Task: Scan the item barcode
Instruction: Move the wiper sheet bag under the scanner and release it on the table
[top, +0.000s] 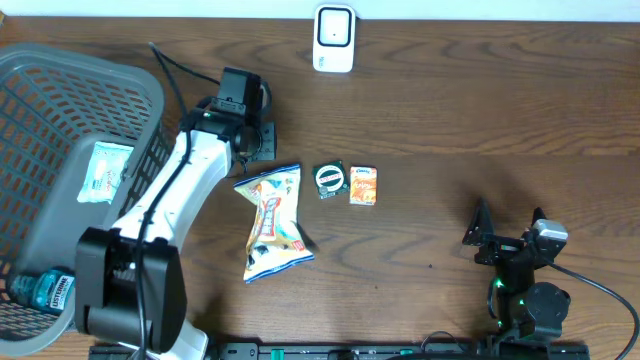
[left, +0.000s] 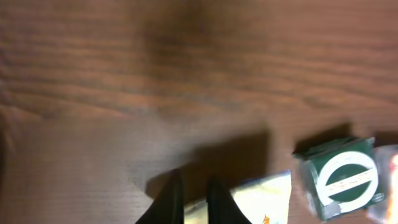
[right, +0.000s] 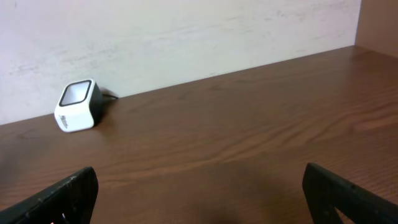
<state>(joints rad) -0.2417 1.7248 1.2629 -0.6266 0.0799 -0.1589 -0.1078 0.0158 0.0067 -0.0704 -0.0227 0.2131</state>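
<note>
Left gripper (left: 191, 186) hovers pinched shut and empty, the snack bag (left: 261, 199) just beside its fingertips. This looks like the pick-up stage: the jaws must open and straddle the bag's edge. Right gripper (top: 508, 238) sits spread wide, with the barcode scanner (right: 79, 106) well ahead of it.

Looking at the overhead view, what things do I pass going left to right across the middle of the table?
Grey plastic mesh basket → yellow-and-white crinkled snack bag → small green-and-white box → small orange packet → black right arm.
</note>
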